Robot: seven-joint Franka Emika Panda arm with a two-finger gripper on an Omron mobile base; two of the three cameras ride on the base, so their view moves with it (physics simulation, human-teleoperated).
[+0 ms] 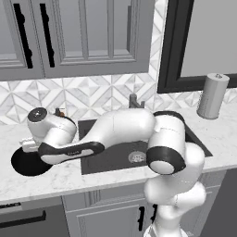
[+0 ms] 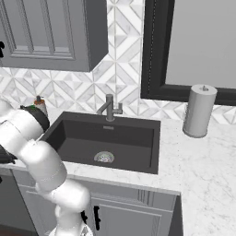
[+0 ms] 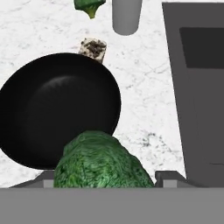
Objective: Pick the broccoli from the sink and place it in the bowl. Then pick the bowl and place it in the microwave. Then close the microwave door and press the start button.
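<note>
In the hand view a speckled pale block [image 3: 92,48] sits at the bowl's [image 3: 57,109] twelve o'clock rim, a grey cylinder [image 3: 127,16] at one o'clock, and a green leafy piece [image 3: 89,6] beyond. The sink [image 3: 197,92] lies at three o'clock. The gripper [image 3: 104,175] is clamped on the broccoli [image 3: 100,162], over the bowl's five o'clock rim.

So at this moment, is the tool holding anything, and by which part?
Yes: the broccoli sits between the tool's fingertips, gripped across its leafy head, poised over the near rim of the black bowl. Its stem is hidden.
</note>
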